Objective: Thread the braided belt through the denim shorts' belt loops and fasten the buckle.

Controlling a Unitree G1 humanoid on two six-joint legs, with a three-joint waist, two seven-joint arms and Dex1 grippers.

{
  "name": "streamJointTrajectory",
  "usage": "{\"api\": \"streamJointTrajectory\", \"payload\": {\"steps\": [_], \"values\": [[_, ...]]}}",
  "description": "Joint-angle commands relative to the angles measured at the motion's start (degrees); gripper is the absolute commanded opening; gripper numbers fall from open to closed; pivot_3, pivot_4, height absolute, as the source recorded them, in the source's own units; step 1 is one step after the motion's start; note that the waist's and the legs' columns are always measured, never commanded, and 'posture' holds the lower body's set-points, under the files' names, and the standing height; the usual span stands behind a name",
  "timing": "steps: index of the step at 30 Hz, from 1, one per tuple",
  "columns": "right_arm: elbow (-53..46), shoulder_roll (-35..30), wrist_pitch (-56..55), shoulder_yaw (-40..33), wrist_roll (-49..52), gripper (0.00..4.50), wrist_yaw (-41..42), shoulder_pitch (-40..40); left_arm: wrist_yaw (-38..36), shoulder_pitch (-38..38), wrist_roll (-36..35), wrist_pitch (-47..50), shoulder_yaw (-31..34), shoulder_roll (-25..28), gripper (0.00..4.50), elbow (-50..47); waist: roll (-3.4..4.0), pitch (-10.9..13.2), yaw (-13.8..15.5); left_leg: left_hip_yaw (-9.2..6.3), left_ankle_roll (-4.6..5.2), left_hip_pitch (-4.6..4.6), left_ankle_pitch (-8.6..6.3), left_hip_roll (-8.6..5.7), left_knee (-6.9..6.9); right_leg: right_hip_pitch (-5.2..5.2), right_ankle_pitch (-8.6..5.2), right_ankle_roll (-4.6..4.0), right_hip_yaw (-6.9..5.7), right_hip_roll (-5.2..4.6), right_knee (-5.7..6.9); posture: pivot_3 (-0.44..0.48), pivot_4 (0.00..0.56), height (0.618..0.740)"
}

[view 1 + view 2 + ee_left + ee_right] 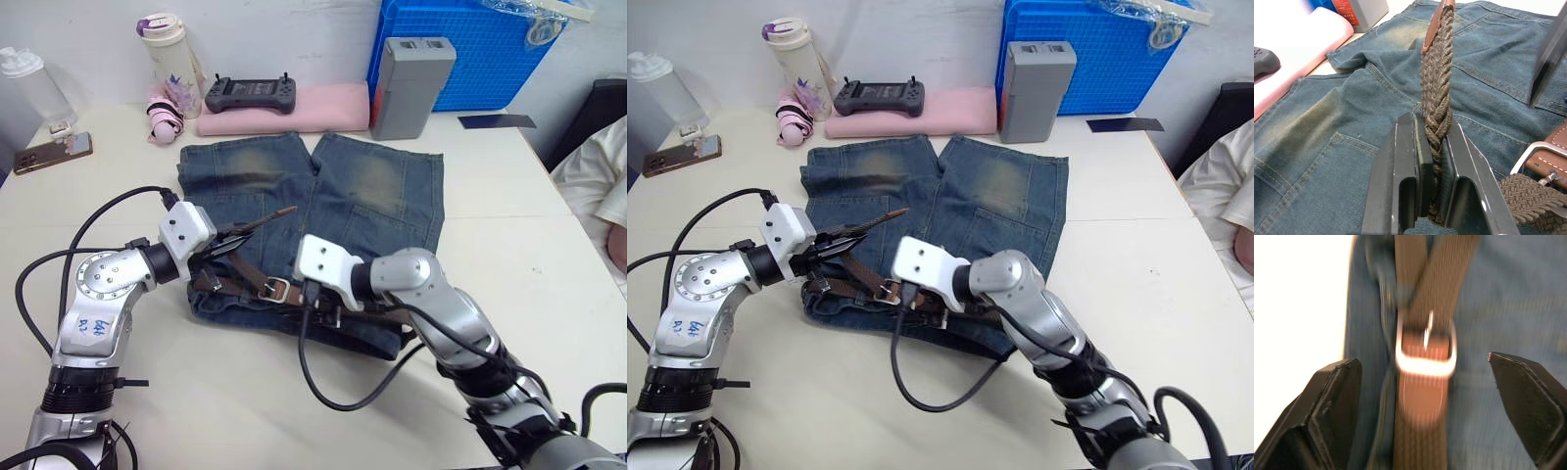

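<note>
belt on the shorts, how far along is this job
Mostly threaded: the braided belt lies along the waistband of the denim shorts. In hand: the left claw is shut on the belt's free end, lifted off the denim, while the open right claw hovers over the buckle. Left: pulling that end tight through the buckle and fastening it.

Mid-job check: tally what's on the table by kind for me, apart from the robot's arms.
Denim shorts: 1
Braided belt with its buckle: 1
Bottles: 2
Handheld controller: 1
Pink pad: 1
Grey box: 1
Blue crate: 1
Phone: 1
Pink strap: 1
Total: 10
</note>
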Motion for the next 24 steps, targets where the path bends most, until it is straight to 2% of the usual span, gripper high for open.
{"api": "streamJointTrajectory", "payload": {"steps": [1, 10, 18, 21, 24], "values": [[-3.11, -1.62, -4.94, 2.86, -2.01, 4.49, -3.55, 1.46, 0.41, -1.83, -1.39, 0.28, 0.84, 0.36, 0.0, -1.67, 0.0, 0.0, -0.1, 0.02, -0.01, 0.01, 0.01, 0.0, 0.0, -0.01, 0.0, 0.0, 0.02, 0.0, 0.0, 0.0, 0.15, 0.725], [-0.34, -0.74, -13.68, 8.19, -13.26, 4.49, -18.15, 5.79, 0.35, -2.64, -1.95, 1.72, 0.04, 0.13, 0.0, -2.11, -0.01, 0.0, 0.09, 0.08, -0.03, 0.05, 0.05, 0.0, 0.05, -0.03, 0.0, 0.0, 0.07, 0.02, 0.03, 0.0, 0.15, 0.725], [-1.68, 0.35, -11.77, 6.53, -18.61, 4.49, -23.58, 8.17, 0.24, -2.67, -1.82, 2.07, -0.21, 0.08, 0.0, -2.1, -0.01, 0.0, 0.12, 0.08, -0.02, 0.05, 0.06, 0.0, 0.08, -0.02, 0.0, 0.0, 0.07, 0.02, 0.22, 0.0, 0.15, 0.725], [-1.88, 0.16, -12.96, 6.14, -20.22, 3.72, -25.03, 8.99, 0.07, -2.49, -1.58, 1.72, -0.18, 0.28, 0.0, -1.5, -0.01, 0.0, 0.16, 0.08, -0.02, 0.05, 0.06, 0.0, 0.08, -0.02, 0.0, 0.0, 0.07, 0.02, 0.23, 0.0, 0.15, 0.725], [-1.72, 0.44, -15.21, 6.02, -21.1, 2.49, -25.96, 8.75, -1.31, -2.18, -0.88, 0.5, -0.3, 1.5, 0.0, 0.03, -0.01, 0.0, 0.12, 0.08, -0.01, 0.05, 0.06, -0.01, 0.1, -0.02, 0.0, 0.0, 0.08, 0.02, 0.24, 0.0, 0.15, 0.725]]}}
